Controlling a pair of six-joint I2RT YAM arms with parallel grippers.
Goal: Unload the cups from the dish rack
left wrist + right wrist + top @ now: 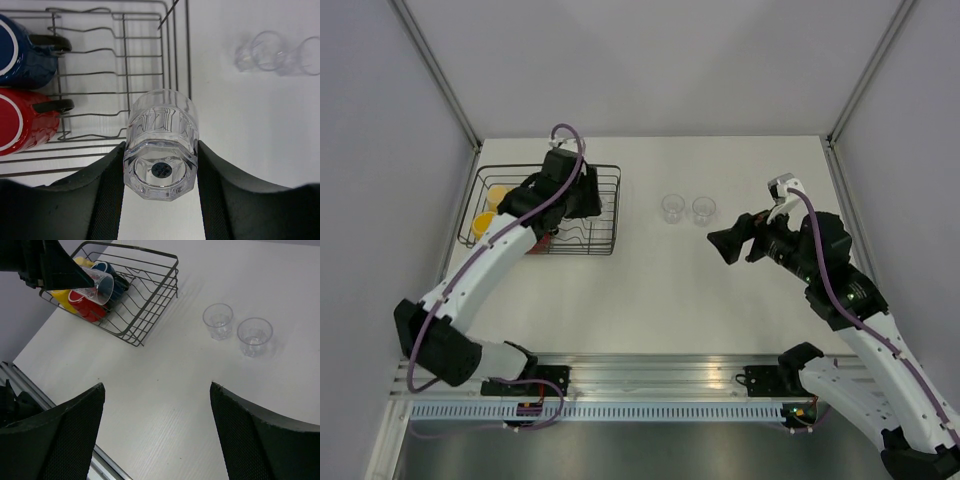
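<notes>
The left gripper grips a tumbler over the right part of the rack, and the two tumblers on the table lie further right, near the open right gripper.

Rack masked, mugs cropped
From above, the left arm covers the middle of the dish rack and hides the held tumbler. The left wrist view cuts the blue mug and red mug at 9 o'clock; two tumblers at 1 o'clock are blurred.
</notes>
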